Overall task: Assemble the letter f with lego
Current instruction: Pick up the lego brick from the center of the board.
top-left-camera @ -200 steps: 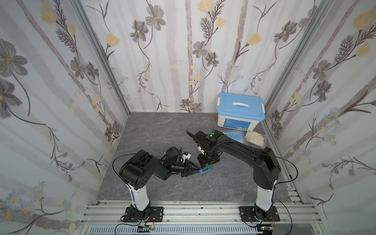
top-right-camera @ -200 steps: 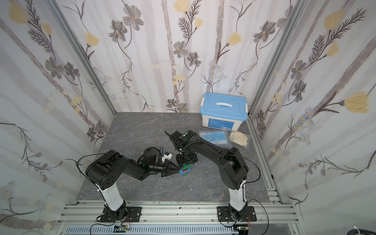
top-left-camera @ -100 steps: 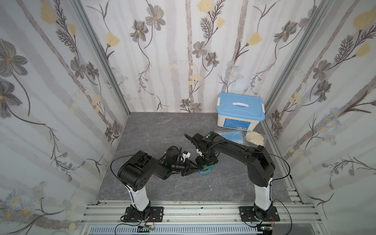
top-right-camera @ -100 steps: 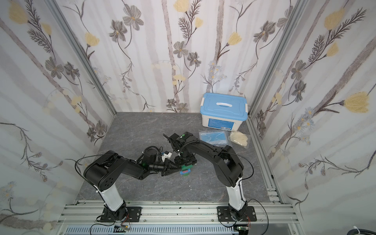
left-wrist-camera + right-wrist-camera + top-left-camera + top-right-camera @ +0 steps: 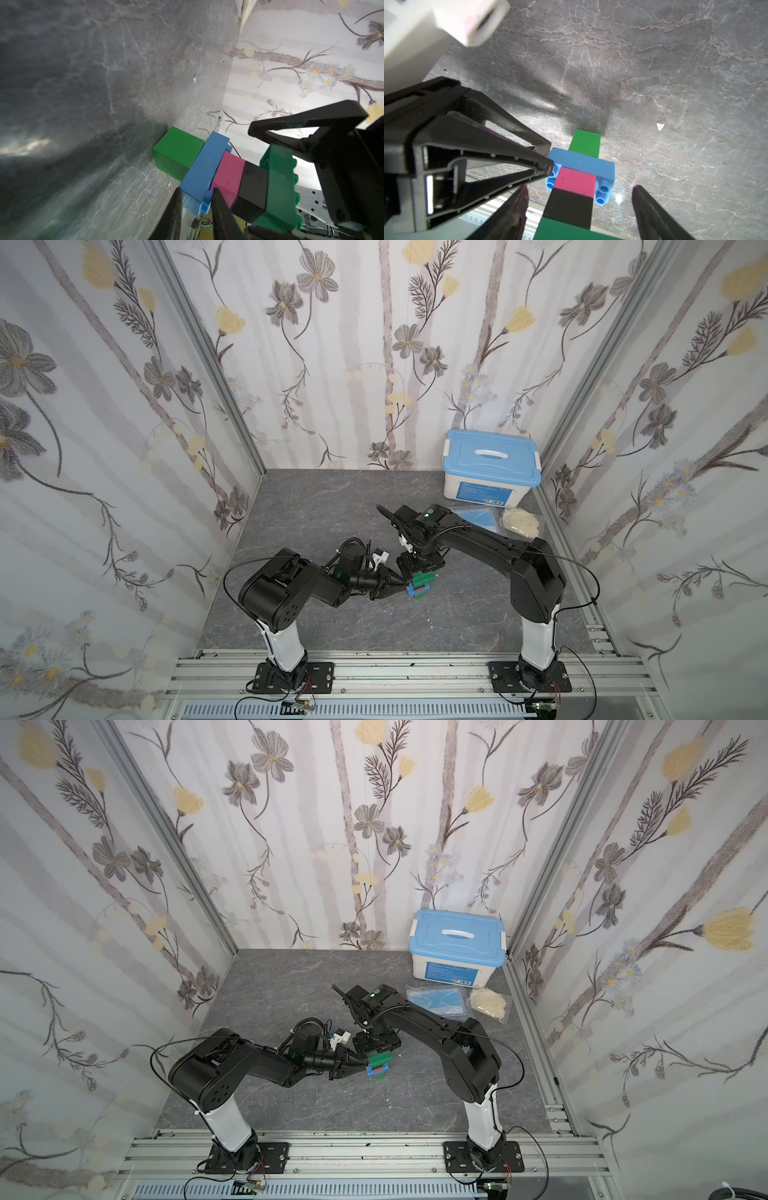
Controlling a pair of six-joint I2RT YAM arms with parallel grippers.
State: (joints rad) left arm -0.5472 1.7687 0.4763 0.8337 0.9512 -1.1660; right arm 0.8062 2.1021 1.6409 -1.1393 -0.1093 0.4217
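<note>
Lego f [image 5: 420, 584] upright: green bar [image 5: 278, 187] top, blk [image 5: 251, 191], pink [image 5: 228, 174], blue xbar [image 5: 204, 166], green base [image 5: 178, 151].

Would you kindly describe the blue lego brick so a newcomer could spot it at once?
In the middle of the grey table is a brick column. The blue brick is its only blue piece, a bar jutting sideways between the pink brick and the small green brick.

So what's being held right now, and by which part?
The left gripper is shut on the lego column, pinching one end of its blue crossbar. The right gripper straddles the column with jaws open, gripping nothing.
</note>
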